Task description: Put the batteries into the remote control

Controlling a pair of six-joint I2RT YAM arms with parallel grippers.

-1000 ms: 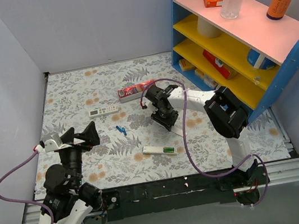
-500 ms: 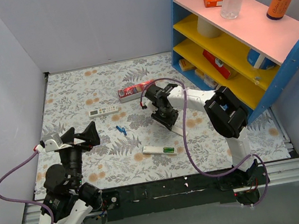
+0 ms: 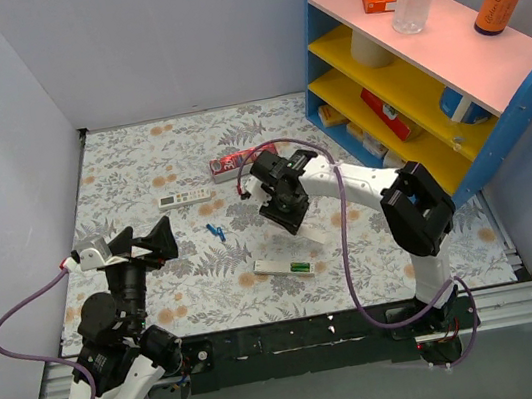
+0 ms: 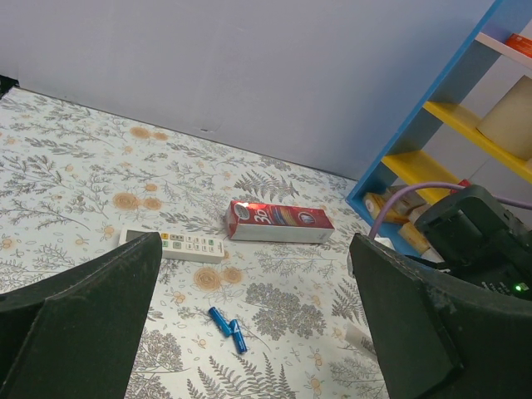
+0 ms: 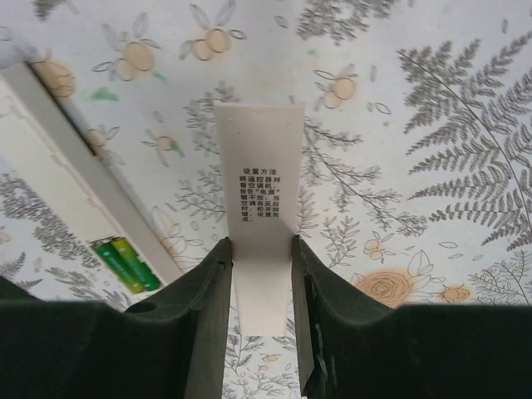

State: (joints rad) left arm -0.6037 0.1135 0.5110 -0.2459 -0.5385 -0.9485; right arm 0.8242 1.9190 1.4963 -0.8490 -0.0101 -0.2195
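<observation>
Gripper [image 5: 259, 249] on right arm pinches white printed cover [image 5: 258, 166].

Worktop [image 3: 138, 159]: matt floral-print sheet, looks like cloth. Right fingers [image 5: 208, 332]: matt blk plastic. Cover panel [image 5: 259, 183]: smooth matt wht plastic, printed txt. Red carton [image 4: 279, 222]: glossy card.

Light was bright, even and diffuse in all three views, apparently from overhead, leaving only faint, soft shadows on the worktop [image 3: 138, 159]. The overhead view was sharp edge to edge. The left gripper [image 4: 255, 245], close at the bottom corners of its wrist view, looked dark and slightly soft.
</observation>
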